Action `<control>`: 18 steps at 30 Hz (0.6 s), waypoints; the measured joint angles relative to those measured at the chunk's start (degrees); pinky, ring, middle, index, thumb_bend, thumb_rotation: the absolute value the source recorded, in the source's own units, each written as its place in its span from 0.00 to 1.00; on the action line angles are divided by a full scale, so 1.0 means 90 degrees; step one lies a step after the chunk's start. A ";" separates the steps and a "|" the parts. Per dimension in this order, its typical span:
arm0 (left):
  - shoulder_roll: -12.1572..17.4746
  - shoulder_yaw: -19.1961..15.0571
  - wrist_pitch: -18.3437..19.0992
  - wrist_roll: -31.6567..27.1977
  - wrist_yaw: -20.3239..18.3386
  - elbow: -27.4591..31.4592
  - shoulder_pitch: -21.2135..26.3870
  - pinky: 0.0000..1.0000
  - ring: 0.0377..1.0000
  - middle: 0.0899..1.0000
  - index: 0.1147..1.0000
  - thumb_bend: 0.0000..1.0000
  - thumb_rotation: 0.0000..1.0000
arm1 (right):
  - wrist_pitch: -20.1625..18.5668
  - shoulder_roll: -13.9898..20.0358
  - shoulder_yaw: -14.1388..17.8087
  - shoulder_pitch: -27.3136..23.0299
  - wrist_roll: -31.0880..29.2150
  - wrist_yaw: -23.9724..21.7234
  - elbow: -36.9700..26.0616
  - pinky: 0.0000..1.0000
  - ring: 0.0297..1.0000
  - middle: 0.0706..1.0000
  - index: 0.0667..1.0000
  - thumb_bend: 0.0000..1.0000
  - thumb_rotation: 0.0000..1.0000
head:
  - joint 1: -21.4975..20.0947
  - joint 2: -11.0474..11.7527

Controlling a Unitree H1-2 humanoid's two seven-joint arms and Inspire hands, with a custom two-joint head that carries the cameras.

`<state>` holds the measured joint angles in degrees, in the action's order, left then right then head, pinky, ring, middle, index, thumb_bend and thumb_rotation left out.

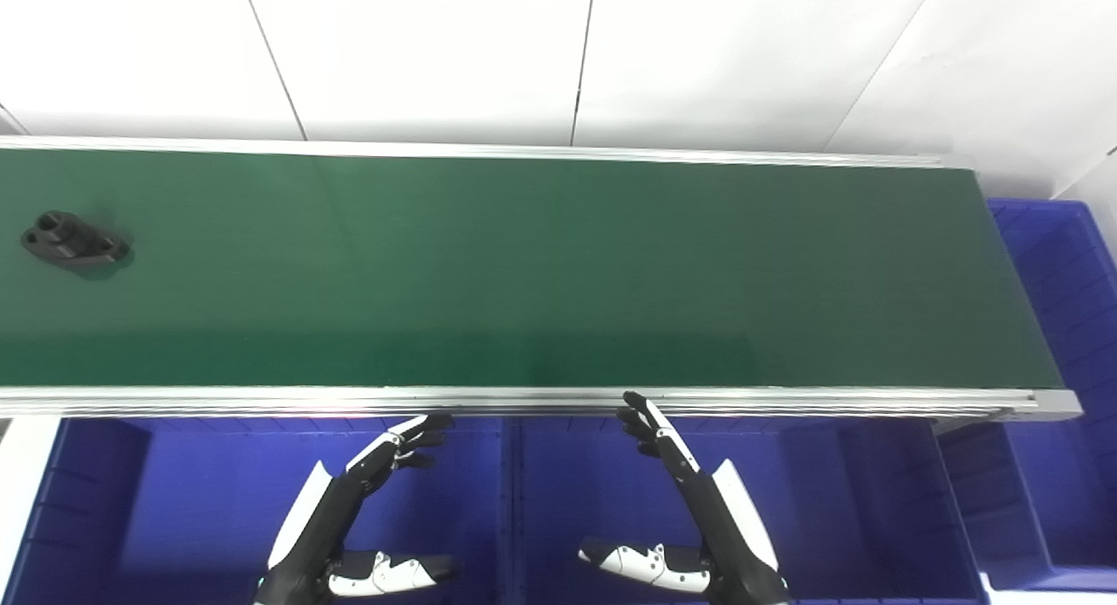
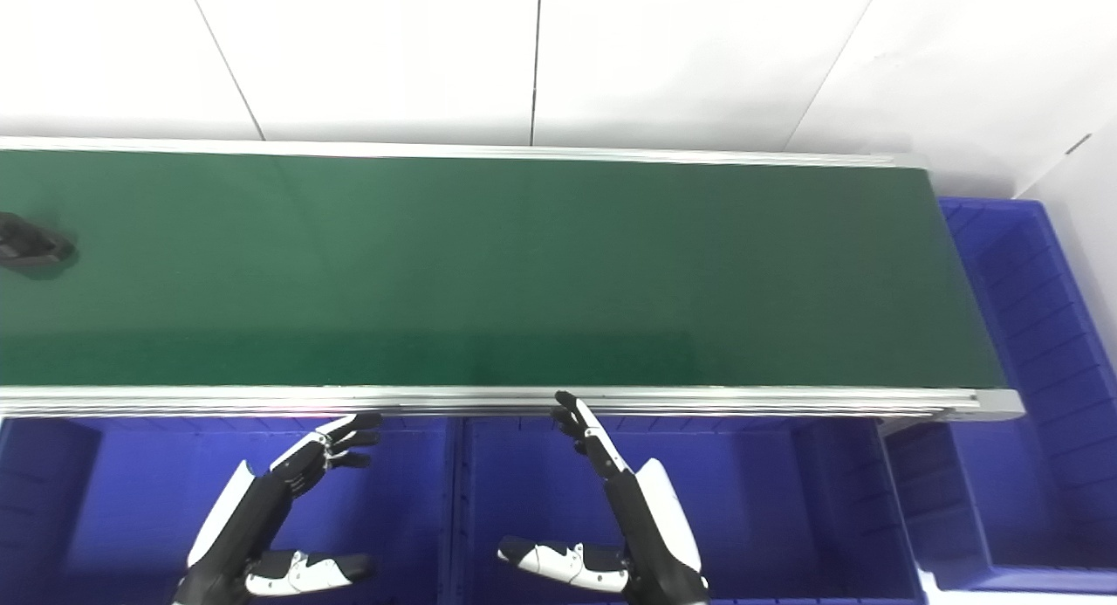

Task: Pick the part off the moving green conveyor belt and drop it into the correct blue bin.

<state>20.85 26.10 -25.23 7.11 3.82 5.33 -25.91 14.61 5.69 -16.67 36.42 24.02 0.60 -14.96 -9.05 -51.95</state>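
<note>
I'm at the waiting step: the part [image 1: 74,241] sits on the belt [image 1: 524,273] at far left of the frame, well away from both hands. My left hand [image 1: 349,509] and right hand [image 1: 689,500] hover at bottom centre over the bins [image 1: 218,500], fingers spread wide, holding nothing. Next I'd judge a reach onto the belt, timed to the part's travel (direction not evident here).

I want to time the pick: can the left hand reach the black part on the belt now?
Probably not yet. The black part lies far left on the green belt, while the left hand, open, hovers over the blue bin nearer the middle. Nothing blocks it.
</note>
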 measured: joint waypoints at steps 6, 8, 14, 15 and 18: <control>0.0001 -0.0003 0.0000 -0.0069 -0.0008 0.0000 0.0000 0.73 0.81 0.85 0.80 0.79 0.49 | -0.0002 -0.0001 -0.0001 0.0001 0.0000 0.0000 0.0000 0.86 0.89 0.90 0.96 0.77 0.44 | 0.0000 -0.0010; 0.0001 -0.0007 0.0000 -0.0070 -0.0008 0.0000 -0.0001 0.72 0.80 0.85 0.80 0.80 0.49 | -0.0002 -0.0003 -0.0001 0.0001 -0.0001 0.0000 0.0000 0.85 0.89 0.90 0.96 0.77 0.44 | 0.0010 -0.0010; 0.0002 0.0001 0.0000 -0.0039 -0.0006 0.0000 0.0000 0.74 0.81 0.86 0.80 0.79 0.49 | -0.0002 -0.0003 -0.0001 0.0001 0.0030 0.0000 0.0000 0.85 0.88 0.90 0.96 0.76 0.46 | 0.0029 0.0039; 0.0002 0.0001 0.0000 -0.0028 -0.0006 0.0000 0.0000 0.73 0.81 0.86 0.80 0.79 0.49 | -0.0002 -0.0003 -0.0001 0.0001 0.0029 0.0000 0.0000 0.85 0.89 0.90 0.96 0.76 0.45 | 0.0029 0.0039; 0.0002 0.0001 0.0000 0.0006 -0.0005 0.0000 0.0000 0.73 0.81 0.86 0.80 0.79 0.49 | -0.0002 -0.0002 -0.0001 0.0001 0.0024 0.0000 0.0000 0.86 0.89 0.90 0.96 0.76 0.45 | 0.0020 0.0039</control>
<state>20.87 26.11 -25.23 7.16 3.77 5.33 -25.91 14.59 5.68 -16.68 36.42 24.24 0.60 -14.96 -8.88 -51.59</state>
